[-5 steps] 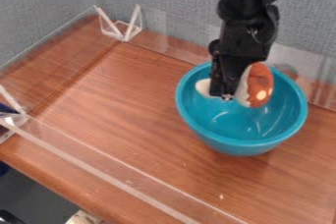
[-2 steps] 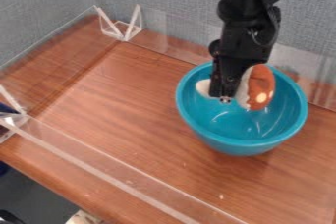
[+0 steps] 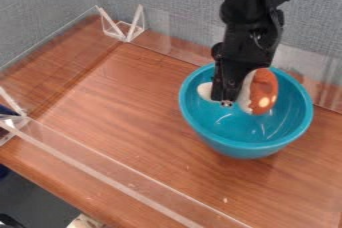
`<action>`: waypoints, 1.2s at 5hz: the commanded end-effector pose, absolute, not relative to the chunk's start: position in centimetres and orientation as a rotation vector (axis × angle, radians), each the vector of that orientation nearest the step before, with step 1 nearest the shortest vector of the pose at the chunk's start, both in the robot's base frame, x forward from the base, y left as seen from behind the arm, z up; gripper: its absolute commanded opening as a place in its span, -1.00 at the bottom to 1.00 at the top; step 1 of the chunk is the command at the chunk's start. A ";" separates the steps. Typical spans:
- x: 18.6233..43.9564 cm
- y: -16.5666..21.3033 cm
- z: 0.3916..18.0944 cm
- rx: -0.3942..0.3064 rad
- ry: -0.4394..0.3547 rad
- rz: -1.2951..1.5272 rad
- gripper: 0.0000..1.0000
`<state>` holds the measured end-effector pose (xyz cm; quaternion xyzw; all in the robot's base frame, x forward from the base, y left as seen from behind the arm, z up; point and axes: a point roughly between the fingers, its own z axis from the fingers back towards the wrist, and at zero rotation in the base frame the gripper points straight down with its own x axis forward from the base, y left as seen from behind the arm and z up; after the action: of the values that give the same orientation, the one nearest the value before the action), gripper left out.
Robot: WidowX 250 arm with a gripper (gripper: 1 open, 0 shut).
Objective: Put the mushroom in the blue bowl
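I find the claw [image 3: 234, 96] closed on the mushroom [image 3: 263, 89], hanging inside the blue bowl [image 3: 247, 112] at right of frame — placement step. My next move, I judge: open and lift clear.

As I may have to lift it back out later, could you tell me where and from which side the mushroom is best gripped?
Grip the cream stem, probably from above. The mushroom sits inside the blue bowl, whose deep walls block any sideways approach. The rounded orange cap looks likely to slip between fingers, while the thick stem offers straighter sides. The gripper already reaches down into the bowl at the stem end, jaws shut.
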<state>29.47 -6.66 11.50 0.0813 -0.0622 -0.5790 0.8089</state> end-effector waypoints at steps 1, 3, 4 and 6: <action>29.5 -6.8 13.4 0.202 -0.194 -1.249 -1.00; 30.8 -6.9 13.1 0.196 -0.194 -1.258 -1.00; 31.3 -7.1 12.9 0.191 -0.193 -1.267 -1.00; 32.1 -7.2 12.3 0.181 -0.185 -1.274 -1.00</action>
<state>31.31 -7.38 10.68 0.0740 -0.0604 -0.6008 0.7937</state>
